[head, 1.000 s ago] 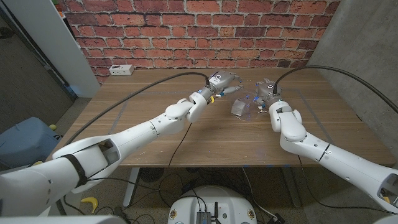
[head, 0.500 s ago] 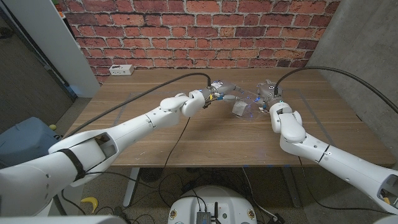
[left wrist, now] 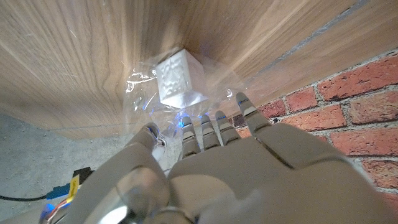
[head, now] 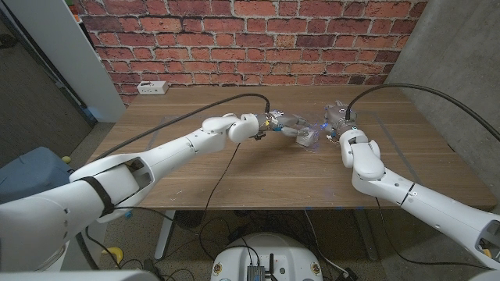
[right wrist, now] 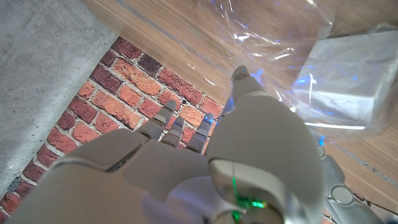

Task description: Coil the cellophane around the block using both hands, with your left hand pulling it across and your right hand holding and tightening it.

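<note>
A small white block (head: pixel 307 137) wrapped in clear cellophane (head: pixel 315 129) sits on the wooden table (head: pixel 234 168) between my hands. My left hand (head: pixel 285 122) reaches in low from the left, its fingertips (left wrist: pixel 214 118) at the film's edge just short of the block (left wrist: pixel 180 78). Its thumb and fingers are spread open, not pinching the cellophane. My right hand (head: pixel 337 117) stands just right of the block. Its thumb (right wrist: pixel 244 78) touches the crinkled cellophane (right wrist: pixel 273 46) beside the block (right wrist: pixel 348 68), while its other fingers (right wrist: pixel 180 127) point away from the film.
A white box lies at the table's back left, below the brick wall (head: pixel 250 39). Black cables (head: pixel 187 117) run along both arms. A concrete wall (head: pixel 461 47) stands at the right.
My left hand has come down from a raised position and moved right, up to the block, bringing the cellophane with it. The right hand has stayed in place.
</note>
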You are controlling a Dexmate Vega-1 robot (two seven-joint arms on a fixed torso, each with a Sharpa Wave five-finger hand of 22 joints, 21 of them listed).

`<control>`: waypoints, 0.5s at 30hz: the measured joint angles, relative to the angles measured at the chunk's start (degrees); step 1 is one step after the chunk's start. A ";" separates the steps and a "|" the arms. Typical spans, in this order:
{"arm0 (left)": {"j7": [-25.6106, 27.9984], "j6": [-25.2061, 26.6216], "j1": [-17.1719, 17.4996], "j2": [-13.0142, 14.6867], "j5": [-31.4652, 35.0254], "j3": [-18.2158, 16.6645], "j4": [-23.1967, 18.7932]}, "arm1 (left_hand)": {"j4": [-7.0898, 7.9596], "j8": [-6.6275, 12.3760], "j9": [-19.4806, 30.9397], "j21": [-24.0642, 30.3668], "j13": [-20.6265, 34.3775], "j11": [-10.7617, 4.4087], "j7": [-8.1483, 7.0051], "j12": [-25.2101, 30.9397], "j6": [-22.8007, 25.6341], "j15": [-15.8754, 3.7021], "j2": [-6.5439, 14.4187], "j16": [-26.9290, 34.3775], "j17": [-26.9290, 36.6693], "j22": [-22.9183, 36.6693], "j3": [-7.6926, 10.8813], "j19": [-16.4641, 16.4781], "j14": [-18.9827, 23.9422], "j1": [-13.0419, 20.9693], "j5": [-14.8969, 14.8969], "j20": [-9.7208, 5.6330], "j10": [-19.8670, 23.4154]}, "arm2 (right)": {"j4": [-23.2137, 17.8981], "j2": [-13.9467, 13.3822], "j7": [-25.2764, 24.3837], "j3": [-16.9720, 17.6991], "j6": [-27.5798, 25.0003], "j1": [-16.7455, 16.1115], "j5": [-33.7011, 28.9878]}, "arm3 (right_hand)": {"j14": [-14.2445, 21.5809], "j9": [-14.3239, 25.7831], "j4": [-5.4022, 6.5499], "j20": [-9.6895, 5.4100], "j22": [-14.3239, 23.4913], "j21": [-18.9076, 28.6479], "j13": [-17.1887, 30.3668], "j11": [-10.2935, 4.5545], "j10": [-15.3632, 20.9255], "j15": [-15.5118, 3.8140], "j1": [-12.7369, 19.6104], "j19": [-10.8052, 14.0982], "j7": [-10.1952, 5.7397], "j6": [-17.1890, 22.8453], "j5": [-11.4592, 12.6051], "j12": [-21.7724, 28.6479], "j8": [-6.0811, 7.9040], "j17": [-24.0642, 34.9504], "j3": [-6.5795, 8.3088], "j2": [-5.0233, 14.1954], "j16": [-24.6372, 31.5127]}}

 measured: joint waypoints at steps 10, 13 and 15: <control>-0.71 -0.60 -1.59 -1.67 4.31 2.72 2.23 | -2.52 1.62 -0.18 1.34 -0.02 -0.70 -0.53 2.23 2.95 -0.62 0.18 0.92 0.01 0.16 1.98 2.93 3.57 2.53 0.00 2.21 3.77 | -0.69 -0.31 0.61 0.20 -0.40 -0.28 0.53 | 0.23 0.01 0.19 0.11 0.00 0.00 0.00 0.12 -0.13 0.23 1.28 1.33 -0.08 -3.65 -0.35 -0.96 -2.23 0.29 0.19 1.28 0.00; -0.83 0.22 -2.17 -2.20 6.22 4.11 2.54 | -4.73 1.81 -0.33 1.35 0.03 -0.91 -0.53 2.23 5.10 -1.08 0.44 0.92 0.01 0.16 3.30 4.03 4.95 4.76 0.00 1.12 5.47 | -0.80 -0.32 0.94 0.21 -0.67 -0.28 0.69 | 0.62 0.01 0.37 -0.11 0.00 0.00 0.00 0.45 -0.45 0.21 1.58 1.95 -0.64 -5.56 -0.52 -1.17 -3.33 0.55 0.76 1.59 0.40; -0.88 0.78 -2.46 -2.50 7.49 4.98 2.77 | -5.77 1.94 -0.32 1.35 0.13 -1.21 -0.29 2.24 6.16 -1.08 0.21 0.92 -0.24 0.17 3.79 4.54 5.85 5.57 0.00 0.58 5.92 | -0.89 -0.31 1.23 0.24 -0.83 -0.28 0.92 | 1.04 0.01 0.45 -0.10 0.00 0.00 0.00 0.83 -0.88 0.21 1.59 2.36 -1.11 -7.19 -0.85 -1.36 -4.24 0.55 1.13 1.59 0.52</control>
